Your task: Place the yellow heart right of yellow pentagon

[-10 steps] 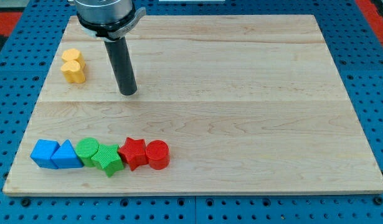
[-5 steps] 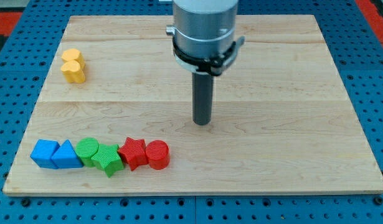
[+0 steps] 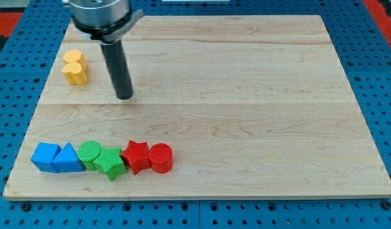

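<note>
Two yellow blocks stand touching at the view's upper left of the wooden board [image 3: 246, 76], one [image 3: 73, 58] just above the other [image 3: 76, 74]. I cannot tell for sure which is the heart and which the pentagon. My tip [image 3: 124, 97] rests on the board to the right of the lower yellow block and a little below it. A gap about one block wide separates them, and the tip touches no block.
A row of touching blocks lies along the view's bottom left: blue cube [image 3: 46, 156], blue triangle [image 3: 69, 159], green cylinder [image 3: 89, 152], green star [image 3: 110, 163], red star [image 3: 137, 156], red cylinder [image 3: 161, 158].
My tip swung from beside the yellow blocks to the board's middle, then back left to nearly where it was. No block has moved.
</note>
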